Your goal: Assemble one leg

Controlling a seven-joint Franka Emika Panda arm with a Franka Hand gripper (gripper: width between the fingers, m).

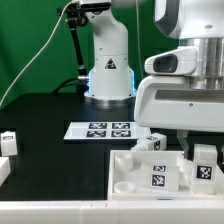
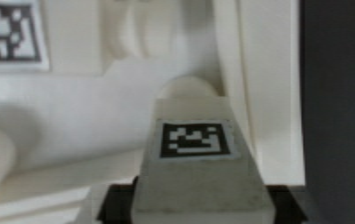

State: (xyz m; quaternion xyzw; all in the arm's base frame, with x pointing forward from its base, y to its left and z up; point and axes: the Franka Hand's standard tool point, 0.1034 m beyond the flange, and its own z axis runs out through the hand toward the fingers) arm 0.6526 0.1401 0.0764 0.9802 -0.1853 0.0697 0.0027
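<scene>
My gripper (image 1: 203,152) is at the exterior view's right, over the right part of the large white rimmed panel (image 1: 125,178). It is shut on a small white leg (image 1: 204,167) with a tag on its face. In the wrist view the leg (image 2: 193,140) sticks out from between the black fingers (image 2: 124,200) and points down at the panel (image 2: 85,110), close to its raised rim. Whether the leg's tip touches the panel cannot be told. A second tagged leg (image 1: 158,180) lies on the panel to the exterior view's left of the gripper.
The marker board (image 1: 103,130) lies in the middle of the black table, before the robot base (image 1: 108,75). Another tagged leg (image 1: 154,143) sits just behind the panel. Two more white parts (image 1: 8,142) (image 1: 3,172) lie at the far left edge.
</scene>
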